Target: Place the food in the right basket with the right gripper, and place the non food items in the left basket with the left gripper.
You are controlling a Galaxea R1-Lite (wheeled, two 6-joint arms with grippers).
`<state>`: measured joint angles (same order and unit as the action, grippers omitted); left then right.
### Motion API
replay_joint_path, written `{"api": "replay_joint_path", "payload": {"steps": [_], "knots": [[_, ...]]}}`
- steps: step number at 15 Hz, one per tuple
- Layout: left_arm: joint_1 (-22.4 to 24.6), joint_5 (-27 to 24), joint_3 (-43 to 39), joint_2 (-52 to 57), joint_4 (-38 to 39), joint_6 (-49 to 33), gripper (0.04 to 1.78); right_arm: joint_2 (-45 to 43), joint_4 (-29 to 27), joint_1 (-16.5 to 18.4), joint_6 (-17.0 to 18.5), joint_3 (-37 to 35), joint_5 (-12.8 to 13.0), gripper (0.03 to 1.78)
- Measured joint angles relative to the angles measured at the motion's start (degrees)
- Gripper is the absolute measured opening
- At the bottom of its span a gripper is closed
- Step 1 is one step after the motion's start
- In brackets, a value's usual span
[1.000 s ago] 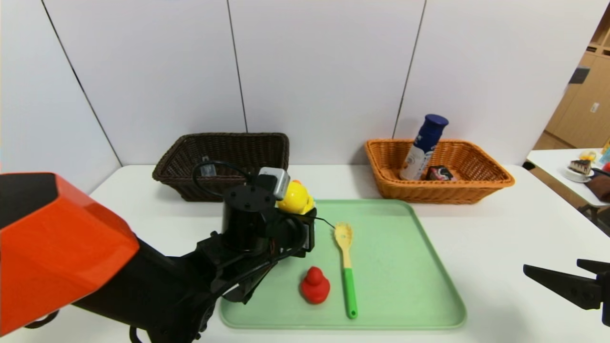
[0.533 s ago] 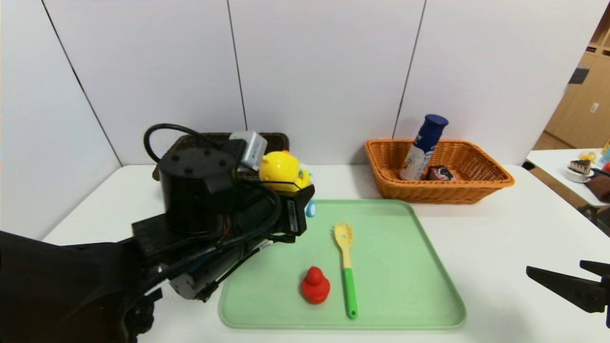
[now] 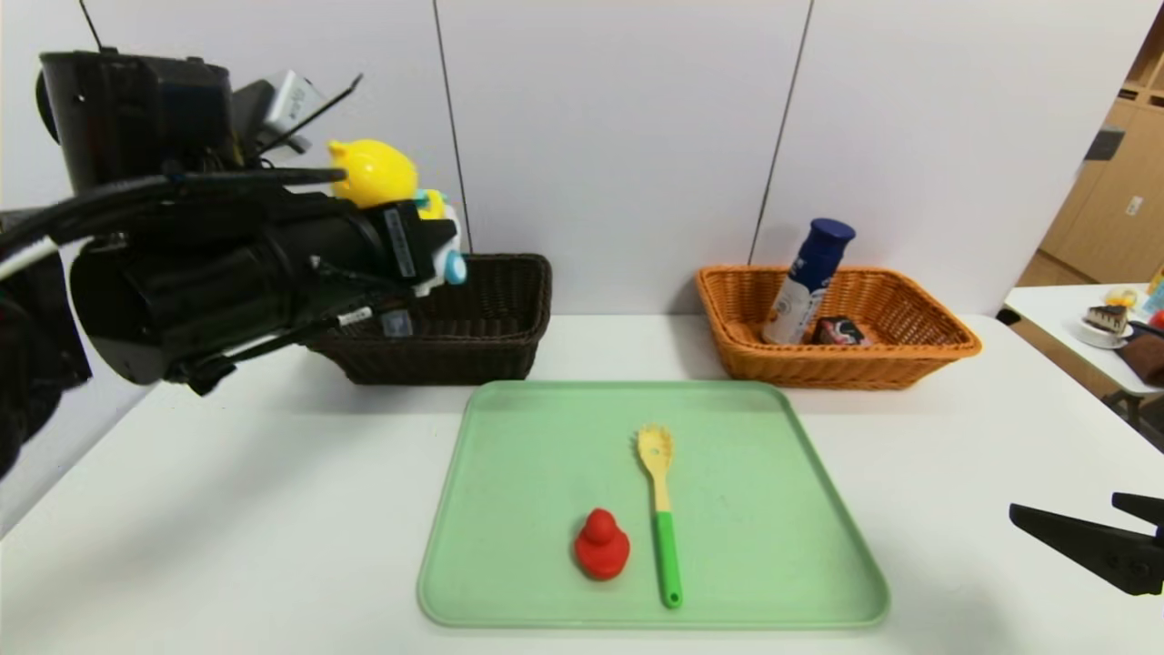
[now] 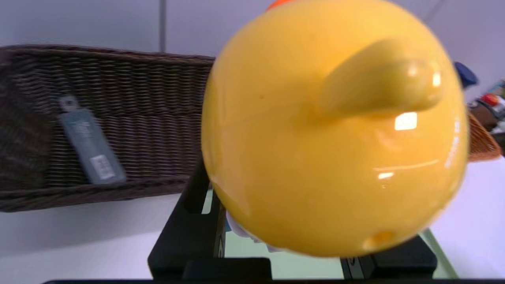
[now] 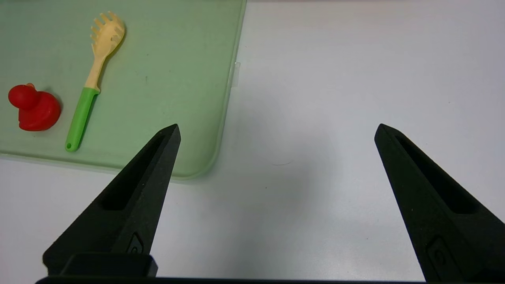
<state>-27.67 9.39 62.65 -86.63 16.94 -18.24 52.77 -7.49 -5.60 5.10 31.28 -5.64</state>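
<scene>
Gripping the yellow duck toy (image 3: 375, 175) high above the near-left edge of the dark basket (image 3: 482, 320), the left tool (image 3: 427, 238) risks dropping it outside if it releases early. The right tool (image 5: 276, 130) hangs open over the surface, near right.

The robot's left gripper (image 3: 427, 241) is a bulky black assembly: a drum-shaped motor housing with small screw holes, a thick cylindrical forearm, and loose black cables looping along its side. A small silver-grey camera block sits atop the wrist, and a white printed label runs down the black mount by the fingers. The right gripper (image 5: 276, 134) is matte black as well, ending in two long, thin, pointed fingers (image 5: 134, 197), each moulded with a shallow elongated recess and a small oval mark near its base.
</scene>
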Motion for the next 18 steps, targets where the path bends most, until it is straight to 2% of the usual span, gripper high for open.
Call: {"api": "replay_joint_path", "payload": {"steps": [3, 5, 9, 11, 18], "knots": [[9.85, -6.28, 7.11, -3.51, -9.09, 0.09, 0.75, -0.16, -1.16, 0.0, -0.94, 2.23, 0.06, 1.7], [13.75, -9.09, 9.95, -7.19, -10.2, 0.22, 0.75, 0.48, -3.82, 0.0, -2.26, 6.28, 0.0, 1.7], [16.52, -10.23, 12.26, -14.69, -10.34, 0.35, 0.75, 1.74, -15.71, -0.74, -2.71, 17.55, -0.2, 1.7], [17.42, -11.39, 15.54, -18.25, -10.41, 0.3, 0.75, 2.07, -19.33, -1.15, -2.78, 21.53, -0.22, 1.7], [18.09, -12.56, 26.73, -28.78, -16.4, 0.61, 0.75, 2.07, -19.27, -1.34, -2.73, 21.86, -0.28, 1.7]]}}
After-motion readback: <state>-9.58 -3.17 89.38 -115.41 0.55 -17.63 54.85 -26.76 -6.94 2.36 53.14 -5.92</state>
